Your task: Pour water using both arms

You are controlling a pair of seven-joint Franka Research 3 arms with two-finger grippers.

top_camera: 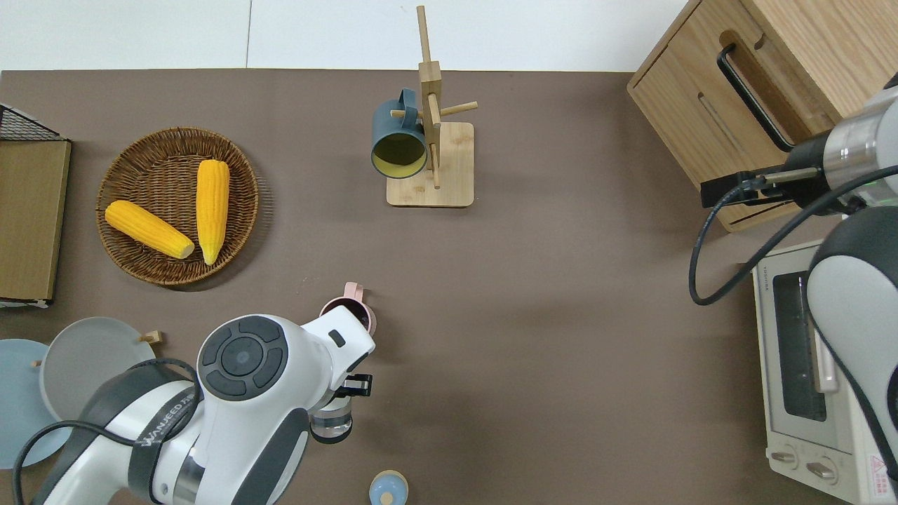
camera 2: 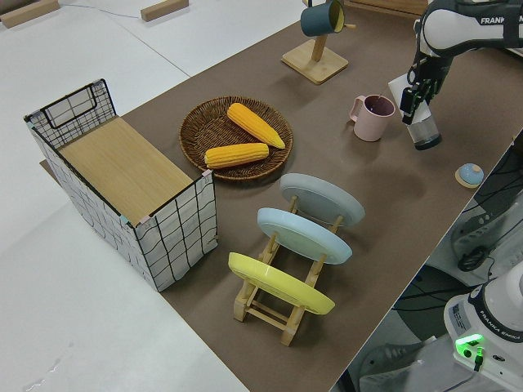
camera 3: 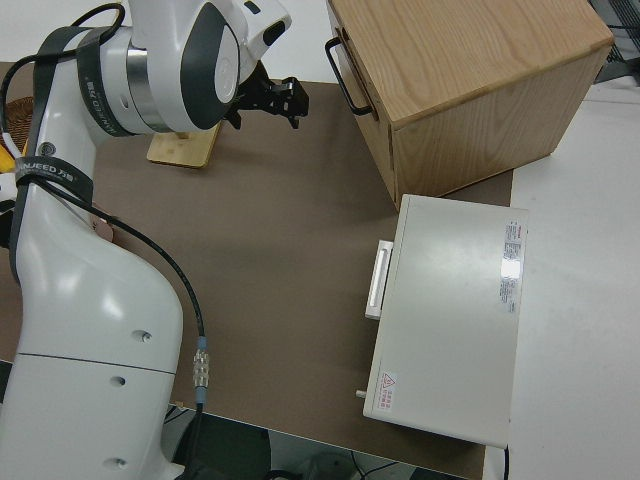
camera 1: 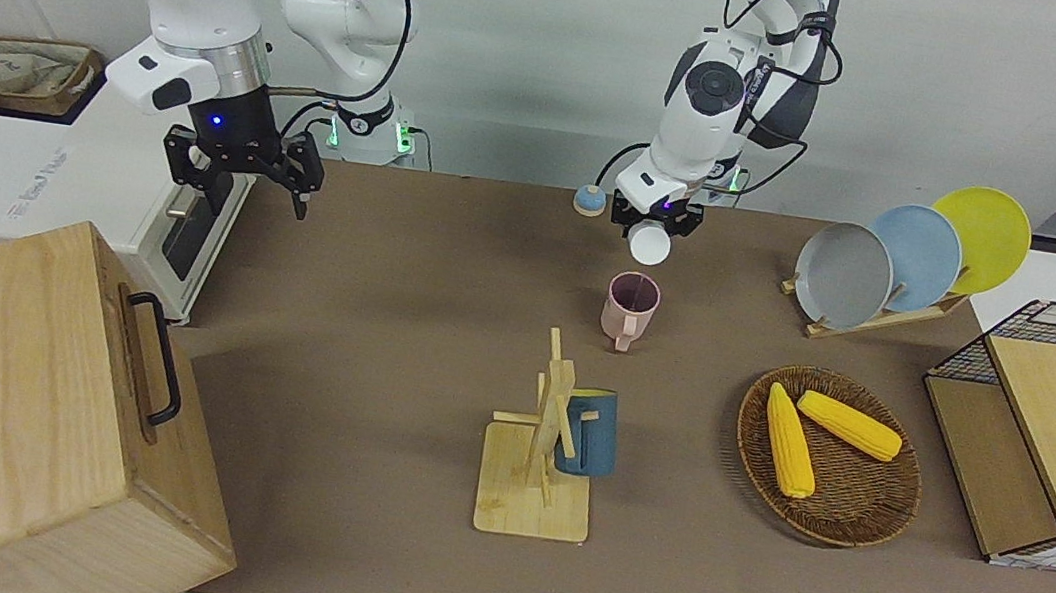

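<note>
left claw (camera 1: 654, 221): grips clear cup (camera 2: 425, 131) | beside pink mug (camera 1: 631, 304) | right arm parked

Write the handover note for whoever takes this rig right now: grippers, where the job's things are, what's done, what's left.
Left gripper: shut on the clear plastic bottle, held up beside the pink ceramic mug, on the robots' side of it.
Right gripper: open, empty, parked.
The small blue bottle cap lies on the brown table mat, nearer to the robots than the mug.
Done: bottle uncapped and lifted.
Left: finish the pour into the mug and set the bottle upright; whether water has gone in cannot be told.
</note>
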